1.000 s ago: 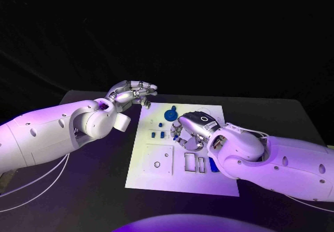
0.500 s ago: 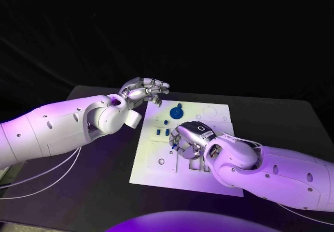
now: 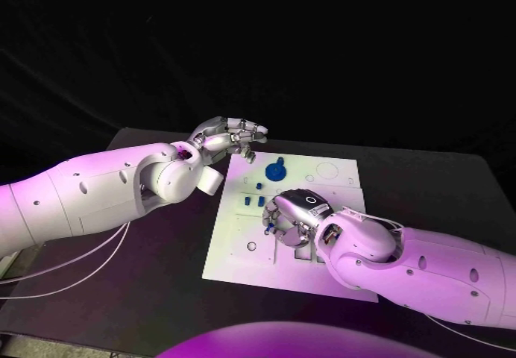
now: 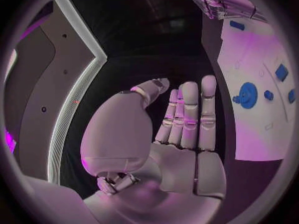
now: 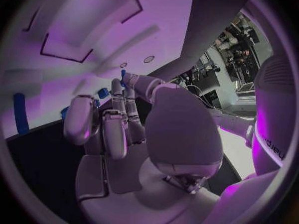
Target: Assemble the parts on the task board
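Head view: the task board (image 3: 242, 253) lies mid-worktop (image 3: 129, 298). The right hand (image 3: 288, 216) is lowered over the board's middle, beside small blue parts (image 3: 252, 201); it appears to hold one. The left hand (image 3: 228, 139) hovers off the board's far left corner. A slow, vertical approach is judged best.

Left wrist view: left fingers (image 4: 190, 112) are seen straight and together, holding nothing; the blue disc (image 4: 247, 94) shows.

Right wrist view: right fingers (image 5: 115, 127) are seen curled above the board; a small blue part appears held at the fingertips.
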Tool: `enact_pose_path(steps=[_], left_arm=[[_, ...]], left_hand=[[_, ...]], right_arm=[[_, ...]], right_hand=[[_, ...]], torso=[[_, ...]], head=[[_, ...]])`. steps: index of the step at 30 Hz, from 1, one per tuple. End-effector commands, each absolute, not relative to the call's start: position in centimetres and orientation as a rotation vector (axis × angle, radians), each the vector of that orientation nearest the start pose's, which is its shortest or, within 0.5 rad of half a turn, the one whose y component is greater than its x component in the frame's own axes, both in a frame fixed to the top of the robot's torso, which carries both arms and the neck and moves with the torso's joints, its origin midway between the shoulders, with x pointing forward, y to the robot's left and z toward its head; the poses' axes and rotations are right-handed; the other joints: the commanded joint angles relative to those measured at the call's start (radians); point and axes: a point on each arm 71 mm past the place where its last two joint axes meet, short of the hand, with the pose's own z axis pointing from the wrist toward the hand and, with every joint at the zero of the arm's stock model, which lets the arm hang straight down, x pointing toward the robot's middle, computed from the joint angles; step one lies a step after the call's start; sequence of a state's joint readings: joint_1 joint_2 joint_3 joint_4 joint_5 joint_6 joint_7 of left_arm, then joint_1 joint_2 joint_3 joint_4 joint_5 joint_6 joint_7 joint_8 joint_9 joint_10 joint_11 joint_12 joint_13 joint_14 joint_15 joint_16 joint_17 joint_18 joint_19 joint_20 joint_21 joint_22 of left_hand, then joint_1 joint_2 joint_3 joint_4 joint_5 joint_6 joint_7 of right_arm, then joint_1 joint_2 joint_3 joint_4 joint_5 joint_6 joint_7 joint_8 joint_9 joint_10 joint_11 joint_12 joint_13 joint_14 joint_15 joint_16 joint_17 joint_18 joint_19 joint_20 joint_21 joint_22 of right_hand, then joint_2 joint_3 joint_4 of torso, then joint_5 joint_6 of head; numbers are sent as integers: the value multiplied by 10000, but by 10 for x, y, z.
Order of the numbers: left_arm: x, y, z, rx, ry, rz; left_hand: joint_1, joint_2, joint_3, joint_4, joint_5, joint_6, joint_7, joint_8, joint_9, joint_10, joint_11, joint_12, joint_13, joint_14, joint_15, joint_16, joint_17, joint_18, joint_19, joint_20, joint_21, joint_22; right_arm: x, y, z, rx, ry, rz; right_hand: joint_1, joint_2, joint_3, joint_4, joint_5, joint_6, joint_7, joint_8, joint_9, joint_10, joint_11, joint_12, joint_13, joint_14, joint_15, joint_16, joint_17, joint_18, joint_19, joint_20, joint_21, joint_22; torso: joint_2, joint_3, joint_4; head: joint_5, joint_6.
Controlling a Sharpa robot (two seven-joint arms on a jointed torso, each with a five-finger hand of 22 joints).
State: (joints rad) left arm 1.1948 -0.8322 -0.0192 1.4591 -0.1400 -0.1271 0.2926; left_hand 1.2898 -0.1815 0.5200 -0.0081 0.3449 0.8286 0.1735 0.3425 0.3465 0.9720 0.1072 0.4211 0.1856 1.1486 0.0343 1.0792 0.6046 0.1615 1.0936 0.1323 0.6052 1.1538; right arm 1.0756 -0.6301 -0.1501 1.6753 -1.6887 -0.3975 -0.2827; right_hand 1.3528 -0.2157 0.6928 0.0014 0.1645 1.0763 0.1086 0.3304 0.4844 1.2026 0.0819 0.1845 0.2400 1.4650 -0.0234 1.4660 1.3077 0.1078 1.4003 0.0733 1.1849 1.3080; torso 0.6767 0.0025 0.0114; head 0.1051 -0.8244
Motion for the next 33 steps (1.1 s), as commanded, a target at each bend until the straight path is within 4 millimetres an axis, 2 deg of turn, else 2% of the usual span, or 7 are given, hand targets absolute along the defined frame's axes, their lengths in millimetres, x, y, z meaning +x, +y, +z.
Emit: enact_pose_path(steps=[1,33], left_arm=[[497,208,-181,-9583,16168,-16028],[496,207,-181,-9496,16273,-16035]], left_hand=[[-58,71,-63,-9,27,-74,24,44,-12,-70,30,49,-1,-87,-18,-64,-21,191,-36,30,-59,-18],[-68,69,-71,-5,30,-82,27,48,-11,-82,34,54,-1,-92,-14,-66,-30,191,-36,33,-70,-24]], right_arm=[[390,-60,-250,-4091,16996,8138],[389,-52,-261,-4393,17394,7987]], right_hand=[[40,94,63,14,-1,20,25,20,14,473,-392,-10,14,576,-86,19,276,-174,-25,-6,-40,413],[4,92,82,-19,-39,-8,36,6,34,460,-381,-53,23,577,-78,19,273,-170,-36,-2,-64,406]], torso=[[-5,-2,-1],[-5,-10,-4]], head=[[34,-33],[99,-136]])
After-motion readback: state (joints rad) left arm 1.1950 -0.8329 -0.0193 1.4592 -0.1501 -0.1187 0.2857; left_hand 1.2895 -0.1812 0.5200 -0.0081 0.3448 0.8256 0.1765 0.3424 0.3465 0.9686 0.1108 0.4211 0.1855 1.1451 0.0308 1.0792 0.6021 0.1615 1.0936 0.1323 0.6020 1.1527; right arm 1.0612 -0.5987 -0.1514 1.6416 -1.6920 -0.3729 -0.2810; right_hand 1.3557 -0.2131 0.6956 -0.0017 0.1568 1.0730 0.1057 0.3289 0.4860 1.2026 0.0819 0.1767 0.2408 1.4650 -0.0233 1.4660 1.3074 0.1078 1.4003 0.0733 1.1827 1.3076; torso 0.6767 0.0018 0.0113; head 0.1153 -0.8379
